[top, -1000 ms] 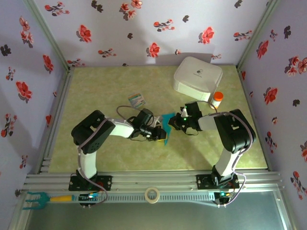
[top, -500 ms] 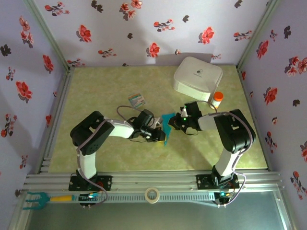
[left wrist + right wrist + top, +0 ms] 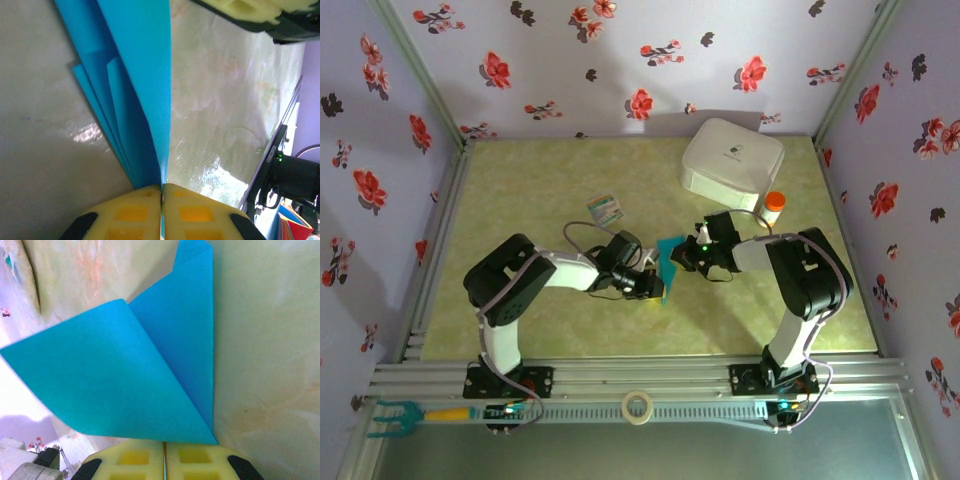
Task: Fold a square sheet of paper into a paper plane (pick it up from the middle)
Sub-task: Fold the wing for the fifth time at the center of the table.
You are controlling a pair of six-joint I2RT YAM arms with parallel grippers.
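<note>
The folded sheet of thin turquoise-blue paper (image 3: pixel 667 262) lies mid-way across the pale green worktop (image 3: pixel 520 190), between the 2 arms. The left jaws are pinched shut on its layered edge. The right jaws are clamped on a corner, where 1 flap curls upward.

Thin turquoise square sheet of paper (image 3: pixel 150 375): smooth, matt, its creases crisp and its layers faintly translucent at the edges. The tabletop (image 3: pixel 225 100) is a glossy, marbled yellow-green surface (bright glints break across it), seemingly vinyl or laminate. The pads (image 3: pixel 132 215) of the left gripper (image 3: pixel 161 192) and those of the right gripper (image 3: pixel 165 446) look like matt yellow moulded rubber or foam, waffled with square recesses and backed by black plastic. A rounded white box (image 3: pixel 732 160) shows smooth satin plastic. Ribbed bare-metal rails (image 3: pixel 650 375) look brushed; the flower-printed walls (image 3: pixel 620 60) are matt, cloth or paper unclear.
</note>
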